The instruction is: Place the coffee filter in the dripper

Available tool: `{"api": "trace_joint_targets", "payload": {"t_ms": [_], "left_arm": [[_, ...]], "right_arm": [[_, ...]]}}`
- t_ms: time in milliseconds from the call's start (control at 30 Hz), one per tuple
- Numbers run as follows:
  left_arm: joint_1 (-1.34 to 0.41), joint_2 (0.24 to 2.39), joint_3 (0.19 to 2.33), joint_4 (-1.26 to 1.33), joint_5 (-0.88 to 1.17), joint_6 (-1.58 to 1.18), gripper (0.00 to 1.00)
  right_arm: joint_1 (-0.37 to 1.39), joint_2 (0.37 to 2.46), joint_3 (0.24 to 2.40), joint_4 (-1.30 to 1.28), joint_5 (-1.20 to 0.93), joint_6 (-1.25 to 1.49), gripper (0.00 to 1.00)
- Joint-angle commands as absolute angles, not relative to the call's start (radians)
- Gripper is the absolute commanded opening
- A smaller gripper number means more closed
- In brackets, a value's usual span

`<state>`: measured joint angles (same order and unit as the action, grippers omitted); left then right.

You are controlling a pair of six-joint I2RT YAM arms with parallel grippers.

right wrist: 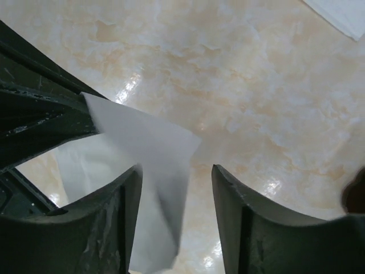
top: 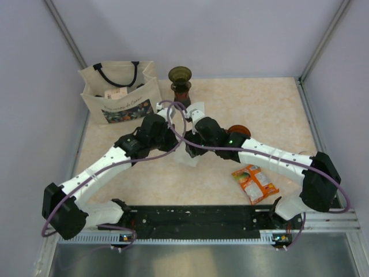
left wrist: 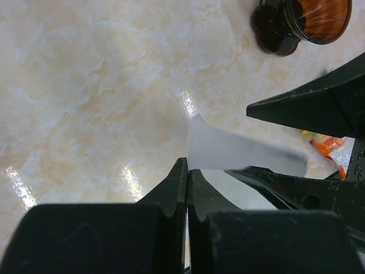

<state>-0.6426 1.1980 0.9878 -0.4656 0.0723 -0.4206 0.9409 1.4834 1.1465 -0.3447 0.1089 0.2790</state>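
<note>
The white paper coffee filter [left wrist: 228,149] hangs above the table between my two grippers; it also shows in the top view [top: 187,158] and the right wrist view [right wrist: 149,142]. My left gripper [left wrist: 187,168] is shut on the filter's edge. My right gripper [right wrist: 176,169] is open, and the filter's free flap hangs between its jaws beside the left finger [right wrist: 117,211]. In the top view the left gripper [top: 174,138] and the right gripper [top: 190,144] meet at mid table. The olive-green vase [top: 180,74] stands at the back on a dark red base [top: 181,91].
A beige tote bag [top: 118,92] stands at the back left. The amber ribbed dripper [left wrist: 316,17] sits just behind the right arm and also shows in the top view [top: 238,130]. An orange snack packet [top: 254,183] lies front right. A white sheet corner [right wrist: 342,12] lies nearby.
</note>
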Motion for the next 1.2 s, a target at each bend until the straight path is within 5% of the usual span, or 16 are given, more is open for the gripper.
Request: {"api": "trace_joint_targets", "payload": {"t_ms": [0,133,667,900,1167], "left_arm": [[-0.681,1.160,1.000,-0.400,-0.087,-0.460,0.00],[-0.716,1.147,0.988,-0.387,-0.205,-0.552,0.00],[-0.729,1.190,1.043,-0.434,-0.365,-0.607,0.00],[-0.651,1.268,1.225,-0.479,-0.380,-0.588,0.00],[-0.464,1.446,1.585,-0.511,-0.241,-0.583,0.00]], "right_arm": [[0.934,1.448,1.189,-0.304,0.182,0.330,0.58],[0.934,1.476,1.190,-0.291,0.260,0.399,0.67],[0.934,1.418,1.172,-0.253,0.275,0.394,0.73],[0.933,1.163,1.057,-0.150,0.460,0.399,0.99],[0.914,0.948,0.899,-0.126,0.656,0.368,0.99]]}}
